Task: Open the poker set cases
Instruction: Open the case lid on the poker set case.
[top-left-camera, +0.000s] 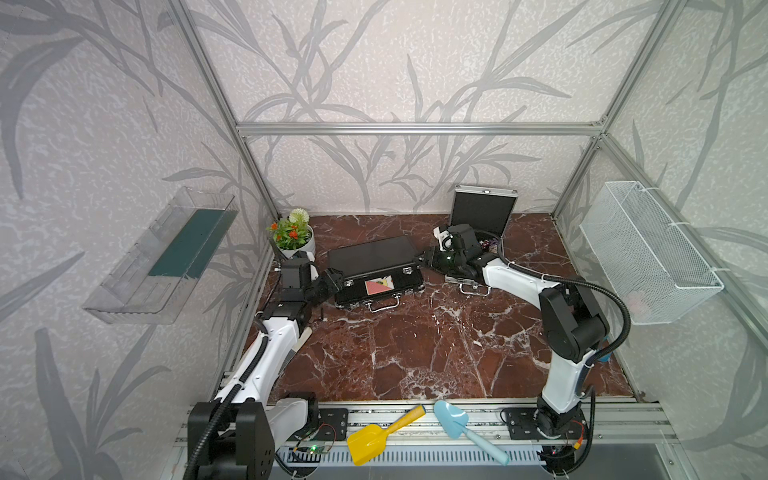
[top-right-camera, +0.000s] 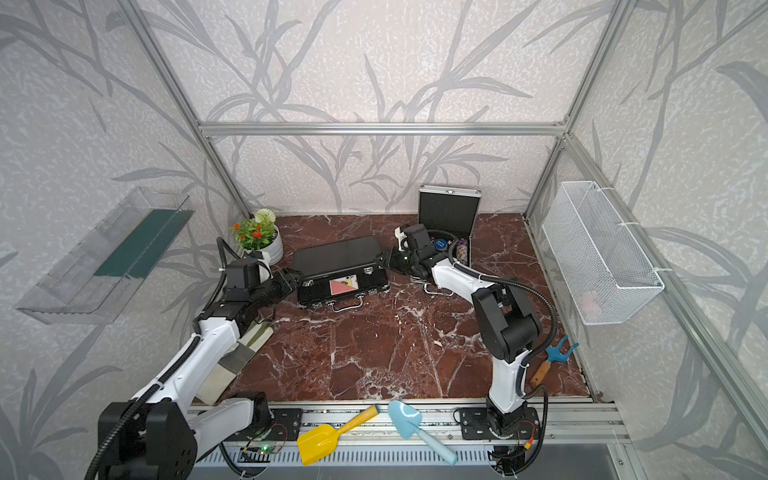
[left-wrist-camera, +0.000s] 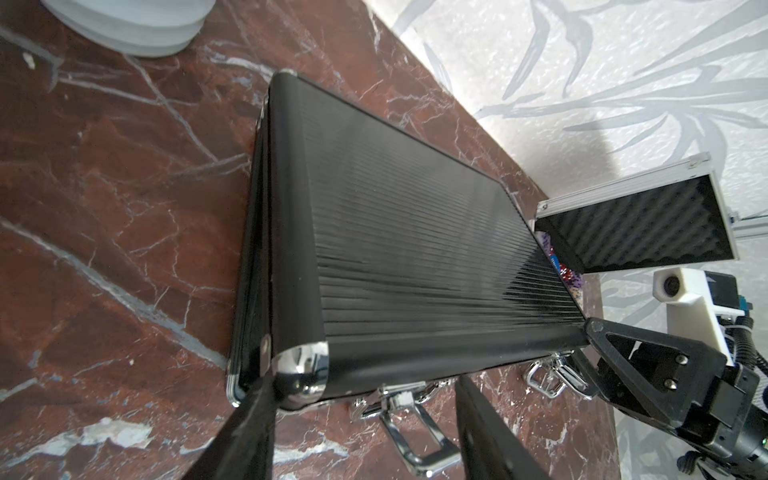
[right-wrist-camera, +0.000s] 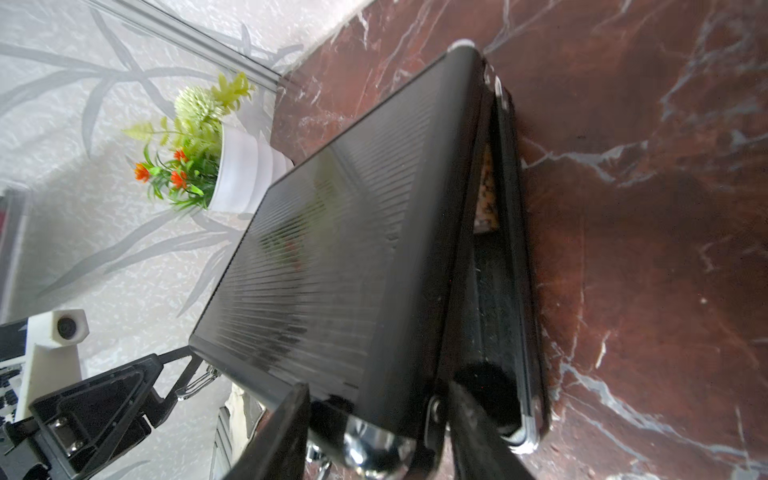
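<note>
Halfway, judging by the silver case (top-left-camera: 484, 212) open, lid upright, well apart from the flower pot (top-left-camera: 297, 245), and the black case (top-left-camera: 372, 253) just beside the pot raised only to a wedge, with right jaws clamped on one lid corner, left jaws astride the other, grip unclear.

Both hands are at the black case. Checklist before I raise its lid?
1. Silver case open: ok, its lid stands upright.
2. Black case unlatched: ok, it is ajar and a card shows in the gap.
3. Right hand on the lid corner: ok, fingers pinch it.
4. Left hand gripping the lid: cannot tell; one finger touches the corner.
5. Pot clear of the lid: ok, it stands apart by the back corner.
</note>
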